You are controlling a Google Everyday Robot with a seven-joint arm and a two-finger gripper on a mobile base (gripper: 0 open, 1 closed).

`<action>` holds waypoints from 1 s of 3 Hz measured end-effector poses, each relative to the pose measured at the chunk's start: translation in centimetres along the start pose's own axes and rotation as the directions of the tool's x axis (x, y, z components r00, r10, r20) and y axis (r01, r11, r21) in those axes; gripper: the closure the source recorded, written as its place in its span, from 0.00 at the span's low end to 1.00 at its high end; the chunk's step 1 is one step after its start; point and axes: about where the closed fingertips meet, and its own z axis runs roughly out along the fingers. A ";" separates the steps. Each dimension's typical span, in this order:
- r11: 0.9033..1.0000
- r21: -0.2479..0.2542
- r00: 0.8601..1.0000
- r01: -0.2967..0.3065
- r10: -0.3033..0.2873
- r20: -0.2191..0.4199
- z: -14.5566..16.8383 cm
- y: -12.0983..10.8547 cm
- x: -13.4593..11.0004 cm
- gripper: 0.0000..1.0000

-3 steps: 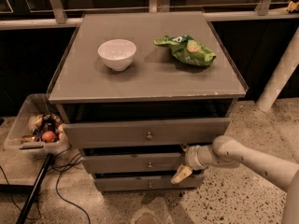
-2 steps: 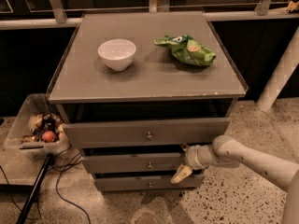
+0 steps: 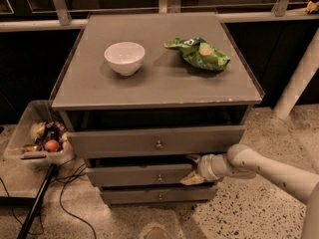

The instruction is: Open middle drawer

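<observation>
The middle drawer, a grey wooden one with a plain flat front and a small round metal knob at its centre, sits between the wider, taller-fronted grey top drawer and the narrower grey bottom drawer of a low grey cabinet. Its front stands a little forward of the bottom drawer, so it looks only slightly open, with most of the pull left to do. The top drawer also juts out, overhanging it. The robot's pale hand is at the right end of the middle drawer's front, touching or just beside that edge and well apart from the knob. It probably works from the side because the white arm reaches in from the right, and the drawer's end offers an edge to hook. The hand is not yet clenched on that edge but partly open and closing. On the grey tabletop stand a white ceramic bowl and, apart from it, a crumpled green snack bag, both well back from the front rim. A clear plastic bin of odds and ends sits just beside the cabinet's left side, with black cables on the speckled floor below.
</observation>
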 end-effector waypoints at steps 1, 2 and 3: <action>1.000 0.000 1.000 0.000 0.000 0.000 0.0 0.0 0.0 0.61; 1.000 0.000 1.000 0.000 0.000 0.000 0.0 0.0 0.0 0.84; 1.000 0.000 1.000 0.000 0.000 0.000 -0.3 -0.1 -0.3 1.00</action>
